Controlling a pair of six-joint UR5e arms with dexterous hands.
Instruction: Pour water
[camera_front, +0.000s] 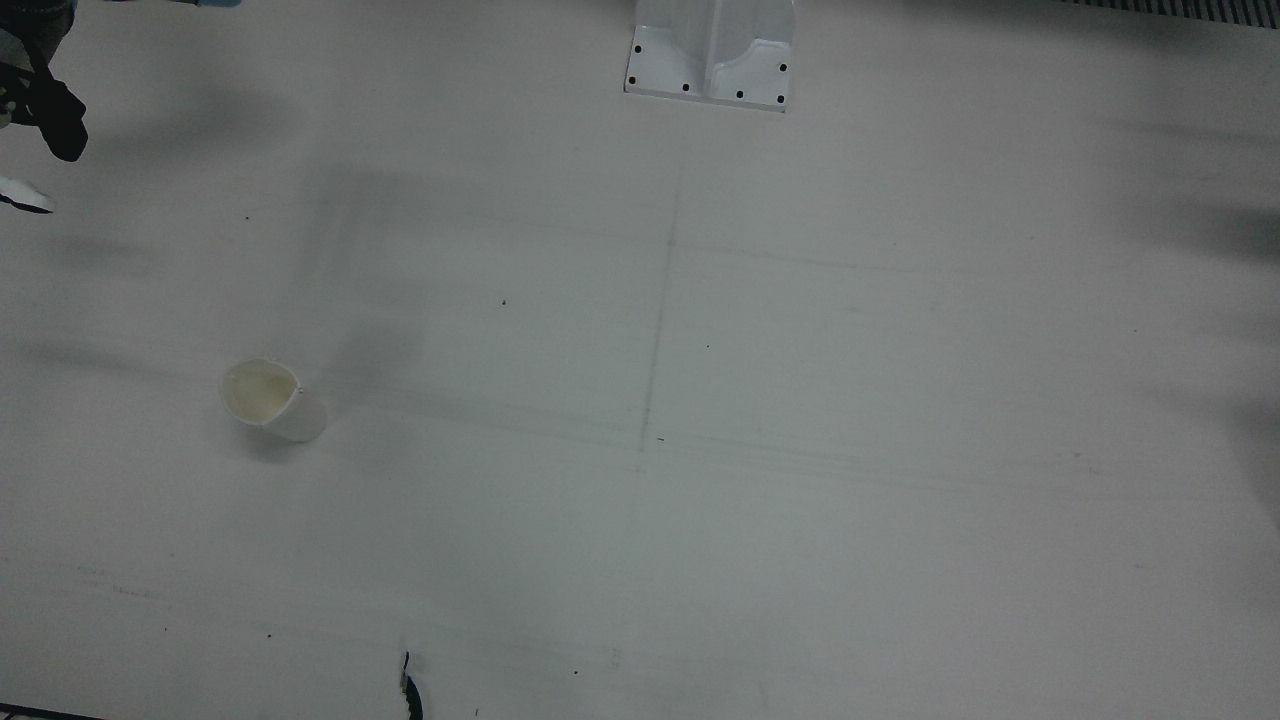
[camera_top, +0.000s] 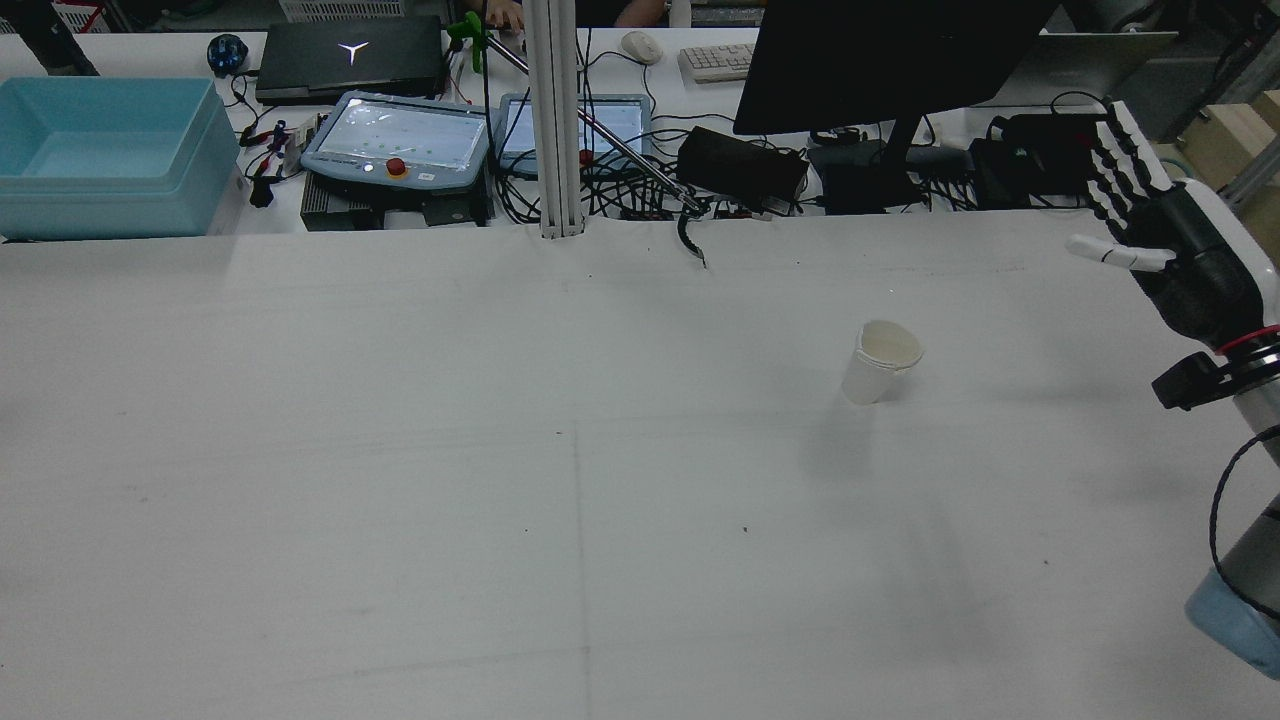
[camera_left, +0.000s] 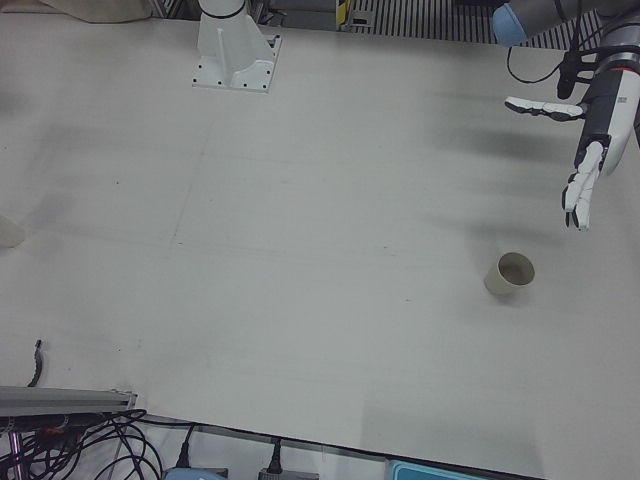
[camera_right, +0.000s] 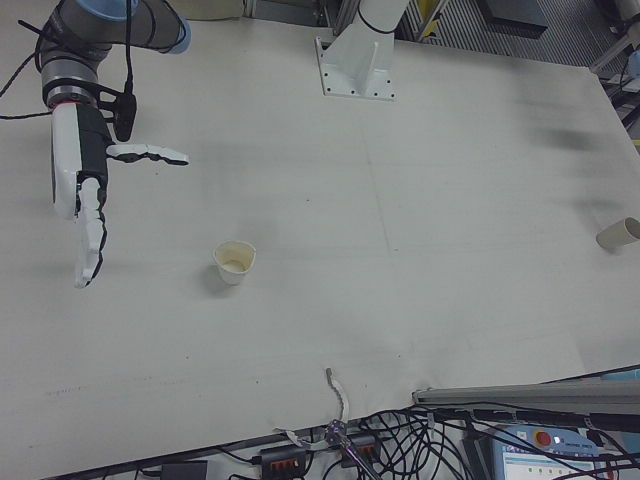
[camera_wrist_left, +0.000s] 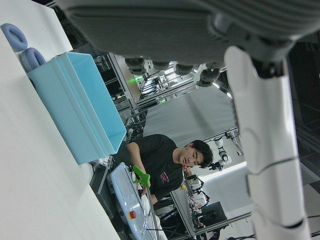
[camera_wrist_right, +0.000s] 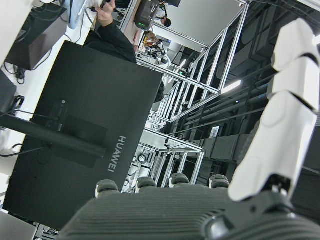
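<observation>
While the white counter (camera_top: 400, 500) carries two paper cups, both hands are spread and hold nothing: the right hand (camera_right: 85, 190) hovers near one upright cup (camera_right: 234, 262), the left hand (camera_left: 595, 150) near the other cup (camera_left: 510, 274).

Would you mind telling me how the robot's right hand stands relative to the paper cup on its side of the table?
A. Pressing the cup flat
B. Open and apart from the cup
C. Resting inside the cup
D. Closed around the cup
B: in the right-front view the right hand has its fingers spread and holds nothing, while the paper cup stands upright and apart from it on the table.
</observation>
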